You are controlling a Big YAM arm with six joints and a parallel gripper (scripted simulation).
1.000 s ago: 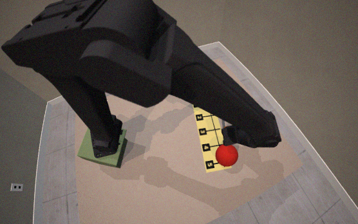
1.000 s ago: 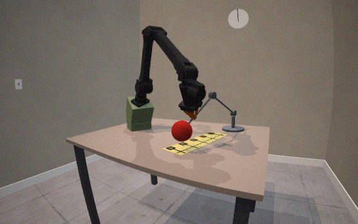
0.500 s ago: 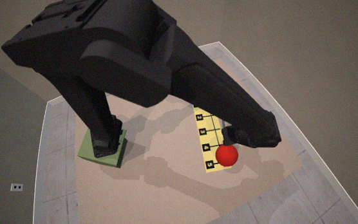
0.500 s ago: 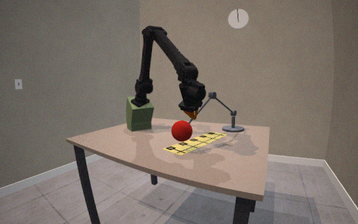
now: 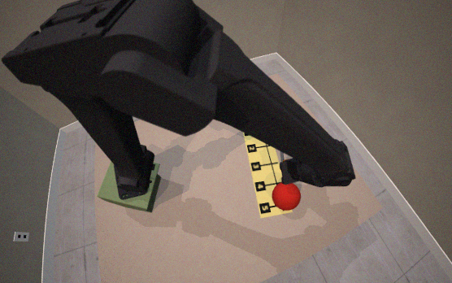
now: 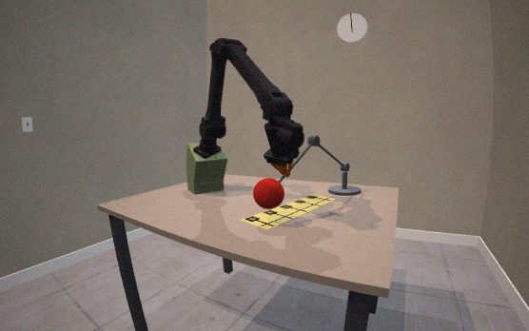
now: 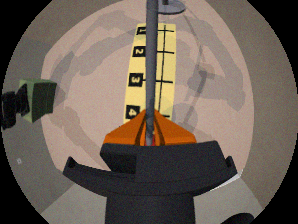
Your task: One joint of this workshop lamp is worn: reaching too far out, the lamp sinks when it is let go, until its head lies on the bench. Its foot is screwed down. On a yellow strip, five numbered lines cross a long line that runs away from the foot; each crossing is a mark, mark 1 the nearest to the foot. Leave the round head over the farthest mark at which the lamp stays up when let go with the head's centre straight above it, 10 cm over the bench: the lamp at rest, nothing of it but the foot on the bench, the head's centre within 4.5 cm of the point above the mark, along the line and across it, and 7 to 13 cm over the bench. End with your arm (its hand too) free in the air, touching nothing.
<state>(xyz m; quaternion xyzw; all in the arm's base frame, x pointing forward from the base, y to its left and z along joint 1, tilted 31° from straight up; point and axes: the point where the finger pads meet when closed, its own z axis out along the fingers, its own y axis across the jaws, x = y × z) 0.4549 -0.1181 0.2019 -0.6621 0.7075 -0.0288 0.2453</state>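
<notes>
The lamp's grey foot [image 6: 343, 190] [image 7: 174, 6] stands at the far end of the yellow strip [image 5: 264, 175] [image 6: 304, 207] [image 7: 166, 50]. The lamp's thin arm rod [image 6: 300, 159] [image 7: 154, 43] slopes down from an elbow joint [image 6: 313, 140] to the red round head [image 5: 286, 196] [image 6: 268, 192]. The head hangs clear above the bench, over the strip's near end around marks 4 and 5. My gripper [image 6: 283, 168] [image 7: 149, 113], with orange fingers, is shut on the rod just behind the head. The head is hidden in the wrist view.
The arm's green base block [image 5: 142, 199] [image 6: 205, 168] [image 7: 41, 99] stands at the table's back left. The table [image 5: 203, 252] [image 6: 333, 257] has edges close in front and to the right. A clock [image 6: 352, 27] hangs on the wall.
</notes>
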